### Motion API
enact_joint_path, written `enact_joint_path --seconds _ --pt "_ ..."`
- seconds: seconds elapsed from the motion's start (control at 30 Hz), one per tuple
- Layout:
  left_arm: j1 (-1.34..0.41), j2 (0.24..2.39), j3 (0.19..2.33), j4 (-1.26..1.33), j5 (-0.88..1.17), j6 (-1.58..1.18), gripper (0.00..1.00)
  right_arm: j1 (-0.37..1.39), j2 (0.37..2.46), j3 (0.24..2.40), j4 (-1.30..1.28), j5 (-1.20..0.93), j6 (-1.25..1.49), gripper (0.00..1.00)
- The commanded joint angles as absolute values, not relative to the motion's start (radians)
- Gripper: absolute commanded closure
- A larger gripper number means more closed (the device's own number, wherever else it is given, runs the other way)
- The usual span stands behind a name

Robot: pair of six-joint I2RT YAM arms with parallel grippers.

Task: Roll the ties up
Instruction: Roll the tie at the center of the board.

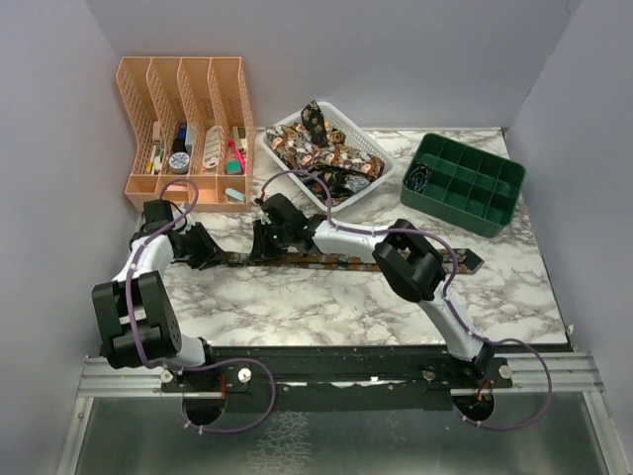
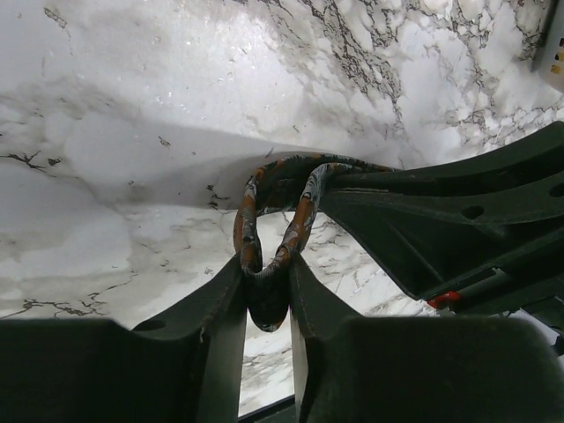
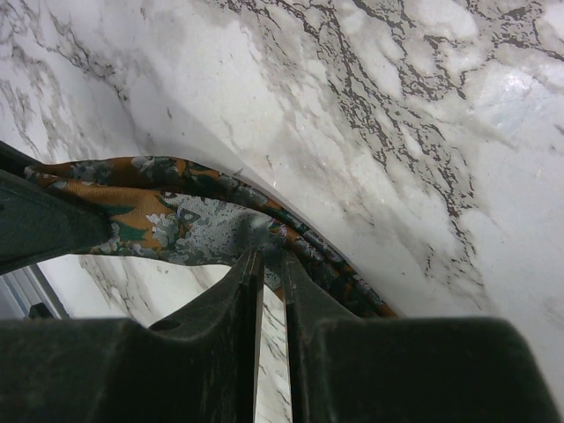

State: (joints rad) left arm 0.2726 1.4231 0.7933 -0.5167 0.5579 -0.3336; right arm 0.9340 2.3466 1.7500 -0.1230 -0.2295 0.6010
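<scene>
One patterned tie (image 1: 346, 260) lies stretched left to right across the marble table (image 1: 326, 307). My left gripper (image 1: 211, 249) is shut on its left end, which is folded into a small loop (image 2: 264, 189) between the fingers (image 2: 267, 269). My right gripper (image 1: 263, 240) sits just to the right of it and is shut on the tie's edge (image 3: 176, 220), fingertips (image 3: 269, 257) pinching the fabric. The right gripper's black body (image 2: 458, 211) fills the right of the left wrist view. More ties (image 1: 312, 146) lie piled in a white basket (image 1: 381, 158).
An orange file organizer (image 1: 188, 129) with small items stands at the back left. A green compartment tray (image 1: 465, 183) sits at the back right. The tie's wide end (image 1: 467, 261) lies near the right arm's elbow (image 1: 410, 265). Grey walls surround the table.
</scene>
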Motion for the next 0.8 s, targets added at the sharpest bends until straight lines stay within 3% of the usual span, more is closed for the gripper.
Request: enact_joint_path --seconds 0.0,0.27,0.53,0.77 --pt "0.273 1.425 0.822 -0.535 0.549 -0.324 0.76 0.935 2.401 1.761 -0.212 -0.195 0.575 0.79" --pt "0.272 1.396 0.874 -0.535 0.517 -0.295 0.96 0.934 2.37 1.777 -0.209 -0.246 0.561 0.78" --pt "0.227 1.399 0.922 -0.56 0.46 -0.266 1.0 0.934 2.213 1.723 -0.174 -0.193 0.516 0.68" --pt "0.136 1.391 0.954 -0.571 0.362 -0.288 1.0 0.912 2.137 1.603 -0.177 -0.121 0.545 0.69"
